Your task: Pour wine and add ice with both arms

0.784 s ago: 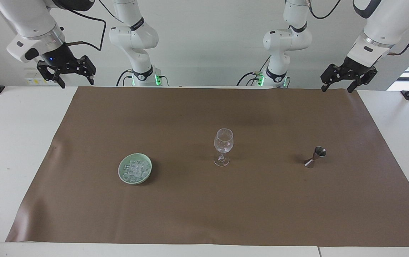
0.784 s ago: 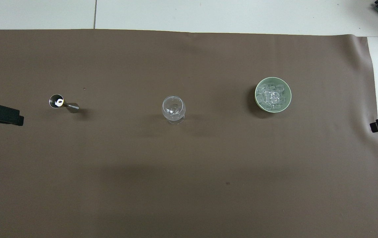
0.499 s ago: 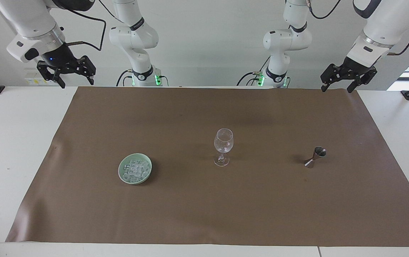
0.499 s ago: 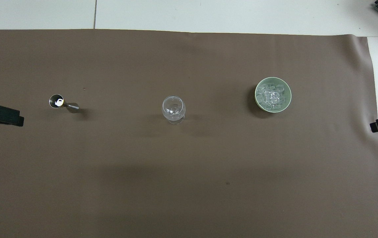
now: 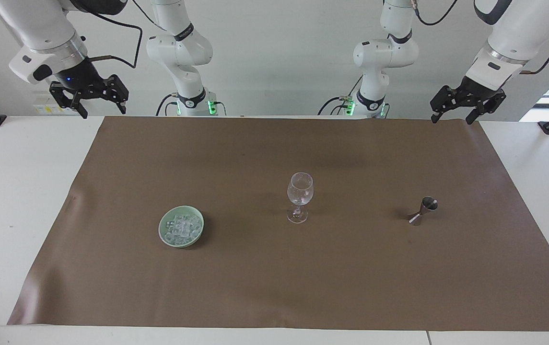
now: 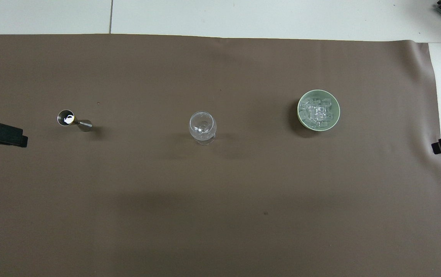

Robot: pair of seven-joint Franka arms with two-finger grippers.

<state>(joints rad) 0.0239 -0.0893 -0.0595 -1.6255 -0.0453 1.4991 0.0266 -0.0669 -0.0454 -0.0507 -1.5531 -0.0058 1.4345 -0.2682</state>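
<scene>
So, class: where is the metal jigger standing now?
The jigger stands on the brown mat toward the left arm's end, beside the stemmed glass.

wine [image 6: 66, 119] perhaps in jigger [image 6: 74, 120], barely visible

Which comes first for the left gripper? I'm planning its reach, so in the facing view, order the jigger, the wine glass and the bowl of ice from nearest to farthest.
From the left gripper, open and raised over the mat's edge by the robots:
1. The jigger, toward the left arm's end of the table.
2. The wine glass, mid-mat.
3. The bowl of ice, toward the right arm's end.
</scene>
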